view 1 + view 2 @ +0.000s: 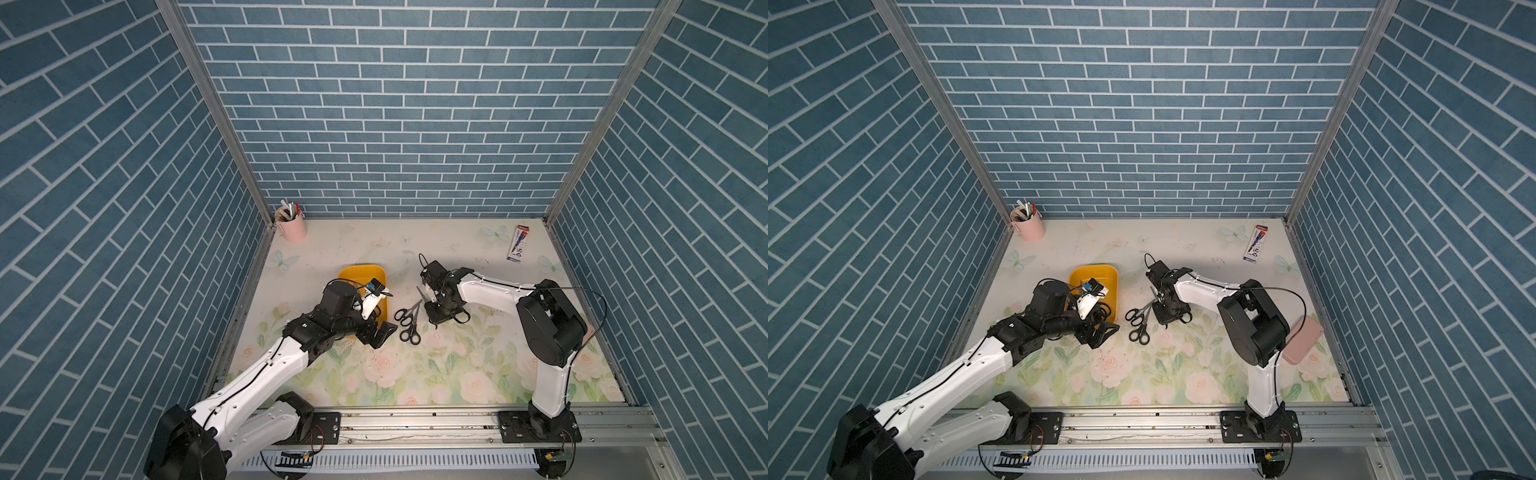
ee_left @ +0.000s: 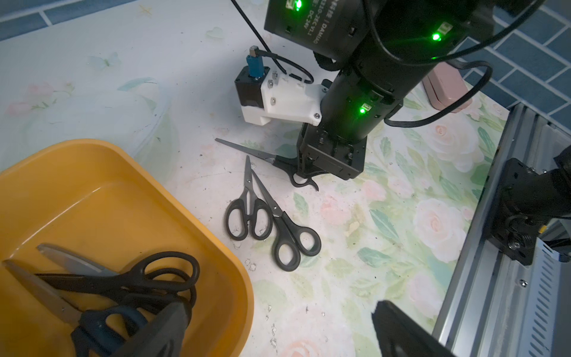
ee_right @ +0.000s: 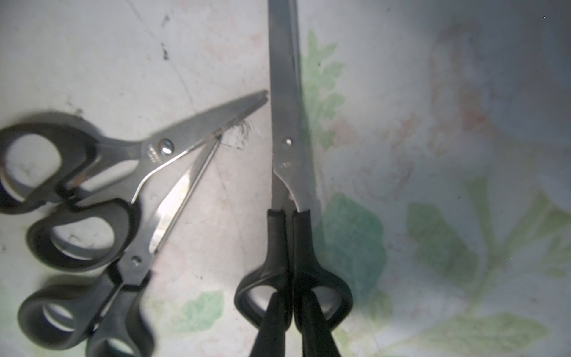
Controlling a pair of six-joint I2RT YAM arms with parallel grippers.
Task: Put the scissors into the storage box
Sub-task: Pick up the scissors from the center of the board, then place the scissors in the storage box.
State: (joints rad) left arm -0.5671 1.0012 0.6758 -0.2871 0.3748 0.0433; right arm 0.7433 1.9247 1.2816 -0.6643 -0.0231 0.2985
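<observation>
Long scissors (image 3: 292, 160) lie flat on the bench (image 1: 457, 257), blades shut and pointing straight out ahead of the right pincer (image 3: 292, 301). The pincer is clenched on the handle, apparently with a finger down through each loop, nipping the two inner bars together. That is a grip at the very tail, so I'd expect the blade end to droop: lift straight up, slowly, wrist level. Watch the short pairs (image 2: 247, 210)! They lie crossed just beside the pincer on the box side, one tip right up against the long blade, and I can't tell if it touches. A sideways drag would likely snag them, so gain height first. The box (image 2: 92, 191) sits beyond them with three pairs (image 2: 123, 278) inside. The left pincer (image 2: 281, 309) hangs released, wide open, at the box's near end, so the drop wants the far end.
</observation>
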